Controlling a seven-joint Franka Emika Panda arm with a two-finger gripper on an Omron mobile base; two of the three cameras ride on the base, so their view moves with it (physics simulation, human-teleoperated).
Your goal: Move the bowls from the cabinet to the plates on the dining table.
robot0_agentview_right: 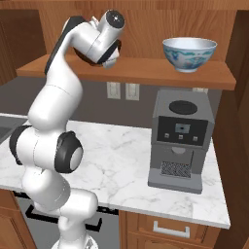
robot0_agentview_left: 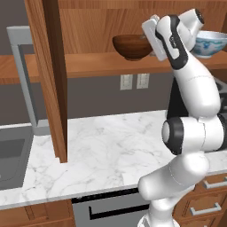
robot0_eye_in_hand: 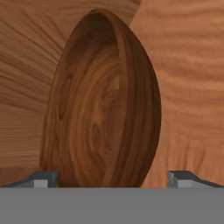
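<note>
Two bowls on cabinet shelf [robot0_agentview_left: 93,62], well apart; gripper [robot0_eye_in_hand: 113,177] released, fingertips flanking wooden bowl [robot0_eye_in_hand: 103,105]; patterned bowl [robot0_agentview_right: 189,53] near shelf's right edge.

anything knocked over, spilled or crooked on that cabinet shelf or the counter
Nothing stands out. The wooden bowl and the patterned bowl both sit upright on the shelf, apart from each other. The coffee machine stands square on the counter, with no spill.
</note>
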